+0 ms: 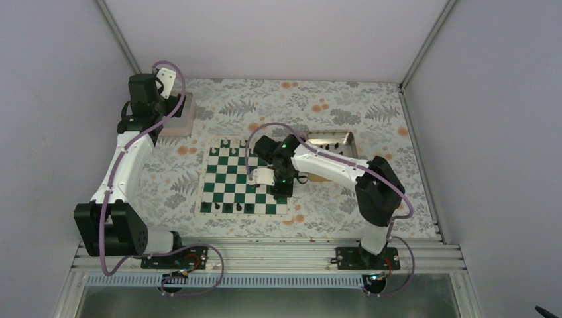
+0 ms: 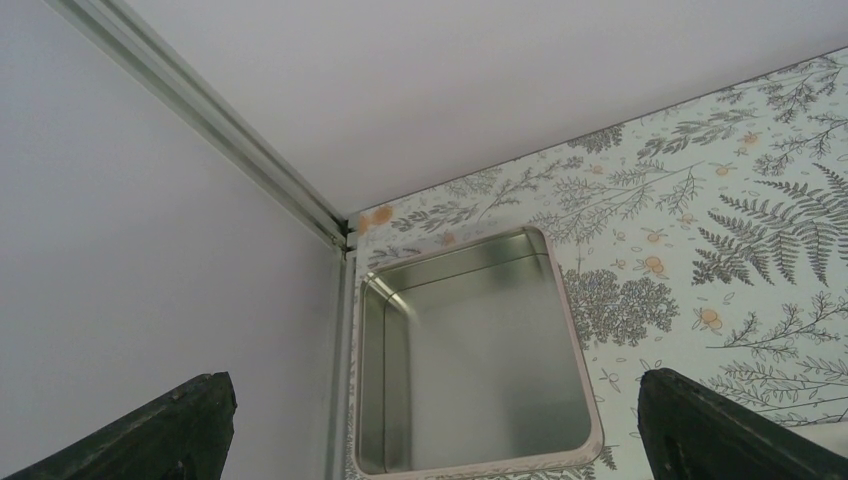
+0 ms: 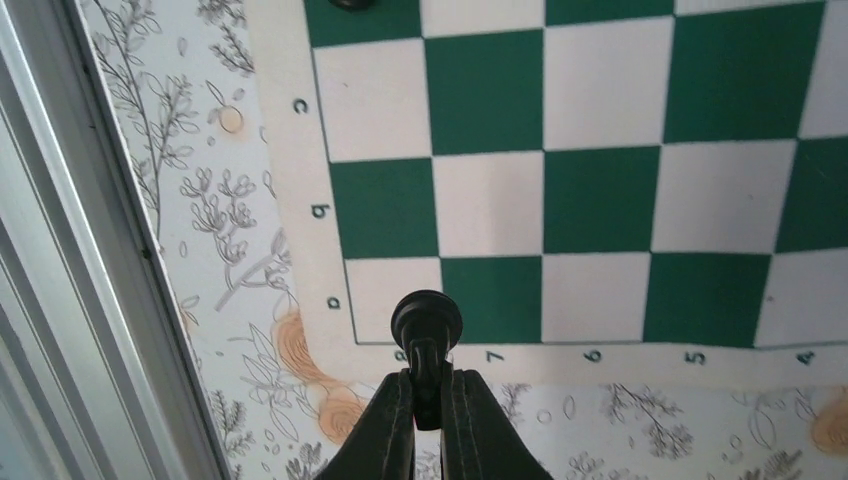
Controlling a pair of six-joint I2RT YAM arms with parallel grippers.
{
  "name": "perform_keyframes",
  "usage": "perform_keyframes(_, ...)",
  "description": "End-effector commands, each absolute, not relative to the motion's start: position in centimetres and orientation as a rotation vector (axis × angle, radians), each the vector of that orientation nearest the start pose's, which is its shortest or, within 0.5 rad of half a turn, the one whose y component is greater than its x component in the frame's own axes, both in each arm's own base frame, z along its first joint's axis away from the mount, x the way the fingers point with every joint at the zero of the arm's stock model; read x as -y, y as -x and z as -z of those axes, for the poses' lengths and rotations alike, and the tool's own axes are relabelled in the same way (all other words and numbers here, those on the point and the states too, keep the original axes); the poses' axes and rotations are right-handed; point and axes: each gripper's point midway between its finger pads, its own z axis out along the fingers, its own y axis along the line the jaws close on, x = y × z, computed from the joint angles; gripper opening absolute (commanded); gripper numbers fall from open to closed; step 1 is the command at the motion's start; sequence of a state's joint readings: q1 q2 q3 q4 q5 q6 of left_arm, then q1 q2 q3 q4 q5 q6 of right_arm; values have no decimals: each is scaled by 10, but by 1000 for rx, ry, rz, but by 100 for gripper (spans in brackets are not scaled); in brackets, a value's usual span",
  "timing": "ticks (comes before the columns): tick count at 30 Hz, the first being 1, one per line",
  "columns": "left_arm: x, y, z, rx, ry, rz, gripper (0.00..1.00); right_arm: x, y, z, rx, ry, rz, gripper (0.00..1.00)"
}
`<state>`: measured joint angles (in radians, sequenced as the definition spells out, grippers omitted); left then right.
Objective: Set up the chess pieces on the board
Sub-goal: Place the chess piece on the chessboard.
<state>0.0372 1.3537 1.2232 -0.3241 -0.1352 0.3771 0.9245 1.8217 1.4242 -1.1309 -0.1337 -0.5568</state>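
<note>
The green and white board (image 1: 244, 179) lies mid-table. Several black chess pieces (image 1: 232, 207) stand along its near row, and several white ones stand at its far edge (image 1: 226, 142). My right gripper (image 1: 281, 196) hangs over the board's near right corner. In the right wrist view it (image 3: 428, 400) is shut on a black piece (image 3: 427, 318), held over the corner by the labels a and 8 on the board (image 3: 600, 200). My left gripper (image 1: 171, 105) is open over the pinkish tray (image 1: 180, 120), and its fingers (image 2: 150, 430) are wide apart and empty.
The gold-rimmed metal tray (image 1: 329, 147) right of the board holds more black pieces (image 1: 339, 156). The pinkish tray (image 2: 470, 350) is empty inside and sits in the far left corner by the wall. The aluminium rail (image 3: 60, 250) runs close to the board's near edge.
</note>
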Motion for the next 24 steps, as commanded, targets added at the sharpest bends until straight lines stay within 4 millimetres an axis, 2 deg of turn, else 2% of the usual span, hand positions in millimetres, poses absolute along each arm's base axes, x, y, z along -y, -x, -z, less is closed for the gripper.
perform_keyframes(1, -42, -435, -300, -2010, -238, -400, 100, -302, -169, -71, -2304, 2140, -281, 5)
perform_keyframes(5, -42, -436, -299, -2009, -236, -403, 100, -306, -158, -62, -2291, 2198, -271, 4)
perform_keyframes(9, -42, -435, -295, -2015, -238, -403, 100, -309, -154, -59, -2281, 2222, -269, 5)
perform_keyframes(24, -41, -436, -294, -2013, -247, -400, 100, -318, -162, -45, -2277, 2246, -212, 5)
